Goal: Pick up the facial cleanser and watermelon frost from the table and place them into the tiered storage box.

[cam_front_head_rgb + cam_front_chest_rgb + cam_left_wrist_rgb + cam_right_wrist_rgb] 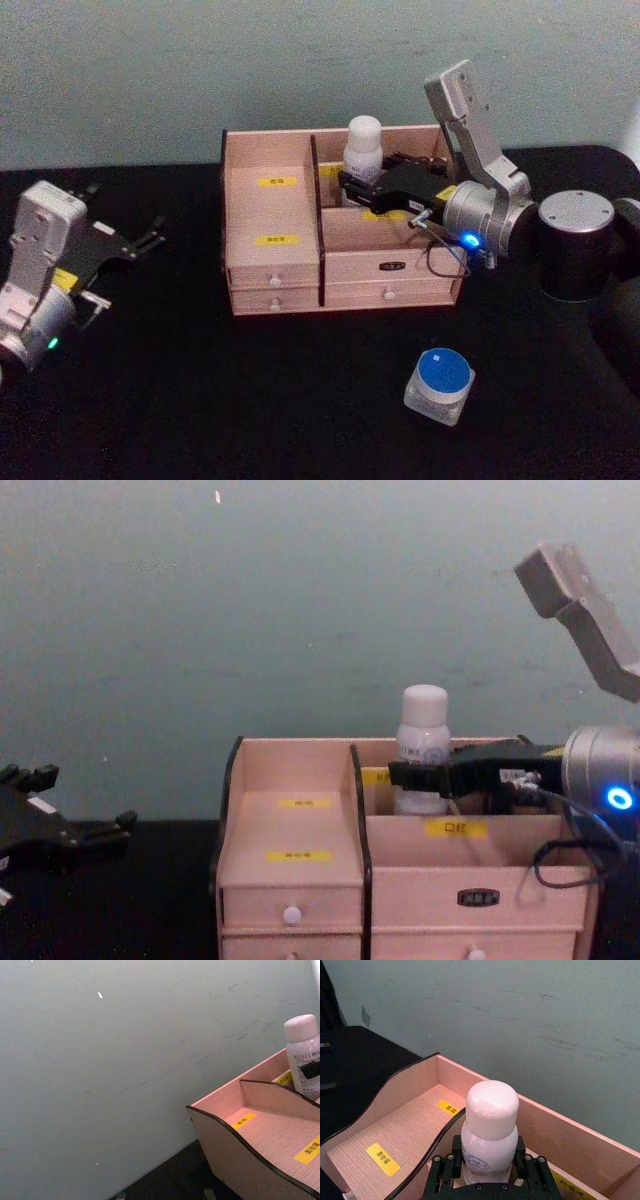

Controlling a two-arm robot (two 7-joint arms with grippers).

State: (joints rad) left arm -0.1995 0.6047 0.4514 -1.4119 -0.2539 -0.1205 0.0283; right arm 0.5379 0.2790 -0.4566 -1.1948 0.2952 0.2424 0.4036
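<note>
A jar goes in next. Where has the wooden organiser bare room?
Free: both left tiers of the pale wooden tiered storage box, between left wall and dark divider. Crowded: back right bay, where the right gripper clamps the white capped bottle. Left gripper parked left.

Pale wooden tiered storage box [270,265] with dark curved edges: one. White plastic bottle [363,150] with rounded white cap: one. Clear jar [439,387] with round blue lid: one. Black tabletop [250,400]: one.
</note>
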